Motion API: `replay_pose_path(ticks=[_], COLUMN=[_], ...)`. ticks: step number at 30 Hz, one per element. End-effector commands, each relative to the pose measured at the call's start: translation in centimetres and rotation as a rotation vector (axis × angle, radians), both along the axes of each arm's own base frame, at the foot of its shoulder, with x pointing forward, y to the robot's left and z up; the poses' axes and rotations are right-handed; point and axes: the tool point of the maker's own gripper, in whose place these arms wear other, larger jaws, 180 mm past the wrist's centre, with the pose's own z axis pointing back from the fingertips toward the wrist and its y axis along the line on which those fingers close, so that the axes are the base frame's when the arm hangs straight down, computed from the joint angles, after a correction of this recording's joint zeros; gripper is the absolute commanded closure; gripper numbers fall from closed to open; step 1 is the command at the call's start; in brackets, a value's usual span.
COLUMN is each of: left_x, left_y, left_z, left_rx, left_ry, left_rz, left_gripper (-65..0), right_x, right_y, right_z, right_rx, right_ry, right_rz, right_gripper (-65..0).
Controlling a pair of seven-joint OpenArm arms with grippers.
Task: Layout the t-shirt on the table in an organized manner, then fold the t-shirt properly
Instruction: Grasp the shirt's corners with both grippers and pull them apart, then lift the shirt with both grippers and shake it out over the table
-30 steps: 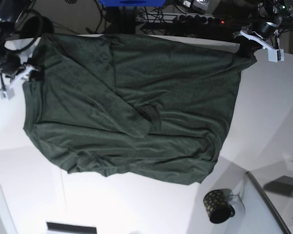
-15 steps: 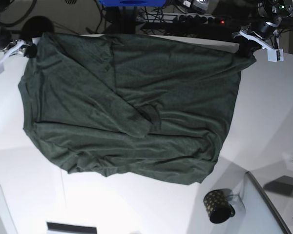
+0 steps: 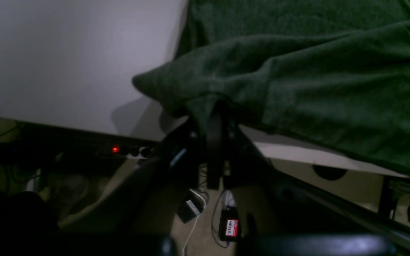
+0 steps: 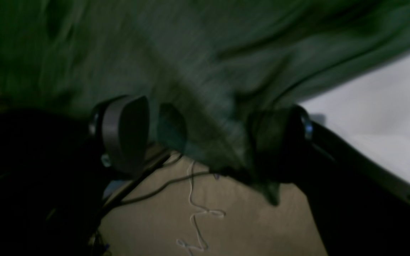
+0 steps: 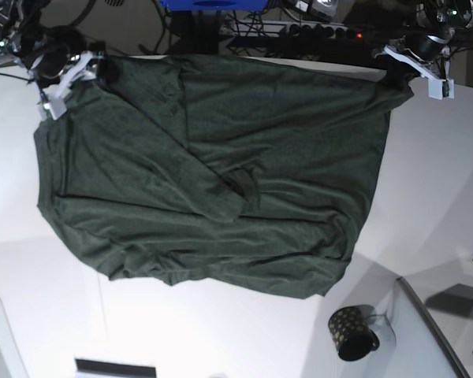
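Our left pincer (image 3: 215, 117) grips the t-shirt (image 5: 213, 173) corner; the right pincer (image 4: 205, 138) gapes, seemingly straddling cloth. Tugging now could drag it off the bench (image 5: 433, 205).

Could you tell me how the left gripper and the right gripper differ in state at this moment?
The left gripper is shut on a corner of the dark green fabric t-shirt; the right gripper stands wide open, with cloth between its fingers but unpinched. Both sit at the white table's far edge.
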Motion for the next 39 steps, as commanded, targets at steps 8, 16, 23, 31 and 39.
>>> replay_pose_path(ticks=[8, 16, 23, 31, 39], left_x=[0.5, 0.5, 0.5, 0.6, 2.9], left_y=[0.3, 0.3, 0.3, 0.1, -1.6], left_z=[0.8, 0.9, 0.8, 0.8, 3.4], left_rx=[0.013, 0.013, 0.012, 0.011, 0.104], left_ry=[-0.031, -0.032, -0.032, -0.032, -0.077], left_rz=[-0.007, -0.008, -0.007, -0.014, -0.163], left_gripper=[0.0, 0.0, 0.0, 0.0, 0.0], right_x=[-3.1, -2.3, -0.7, 1.0, 3.6], right_y=[-2.1, 0.3, 0.4, 0.1, -2.0], right_z=[-0.8, -0.9, -1.1, -0.2, 5.2], right_rx=[-0.077, -0.043, -0.032, -0.049, -0.247], right_ry=[0.112, 0.093, 0.063, 0.017, -0.099], right_rz=[0.052, 0.108, 0.094, 0.098, 0.196], right_gripper=[-47.7, -47.3, -27.2, -1.1, -0.8])
